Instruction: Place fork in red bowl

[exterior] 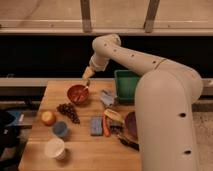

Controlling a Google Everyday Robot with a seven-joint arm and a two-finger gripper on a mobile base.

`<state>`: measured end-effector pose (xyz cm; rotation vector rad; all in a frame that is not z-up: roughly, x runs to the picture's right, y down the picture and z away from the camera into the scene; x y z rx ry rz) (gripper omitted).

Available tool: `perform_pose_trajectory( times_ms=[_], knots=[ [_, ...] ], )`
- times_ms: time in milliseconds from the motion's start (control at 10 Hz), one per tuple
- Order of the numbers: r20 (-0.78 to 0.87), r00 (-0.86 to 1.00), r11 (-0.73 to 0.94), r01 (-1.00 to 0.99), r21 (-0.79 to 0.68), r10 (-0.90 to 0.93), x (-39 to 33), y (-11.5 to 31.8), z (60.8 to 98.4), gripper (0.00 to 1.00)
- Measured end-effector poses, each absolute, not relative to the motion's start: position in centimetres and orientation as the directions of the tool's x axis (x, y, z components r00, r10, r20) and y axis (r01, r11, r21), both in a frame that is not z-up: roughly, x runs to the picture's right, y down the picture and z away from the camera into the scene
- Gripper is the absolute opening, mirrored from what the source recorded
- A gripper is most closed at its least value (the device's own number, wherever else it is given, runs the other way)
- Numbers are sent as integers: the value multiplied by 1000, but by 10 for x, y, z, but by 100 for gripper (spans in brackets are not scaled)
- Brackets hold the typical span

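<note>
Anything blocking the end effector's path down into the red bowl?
Nothing visible. The end effector sits right above the far rim of the red bowl, with no object between them. The grapes lie on the table in front of the bowl, clear of the path.

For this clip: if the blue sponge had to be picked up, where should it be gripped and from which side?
Across its two long edges, coming straight down from above. The blue sponge lies flat on the table, long side running near to far, with the orange-red tool close on its right. The pincer is over the red bowl.
</note>
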<state>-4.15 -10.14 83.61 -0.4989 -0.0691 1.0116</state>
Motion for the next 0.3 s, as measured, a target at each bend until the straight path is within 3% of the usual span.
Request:
perform_pose_trajectory(
  times_ms=[300],
  knots=[
    [-169, 540, 436, -798, -417, 825, -40, -104, 831, 80]
  ],
)
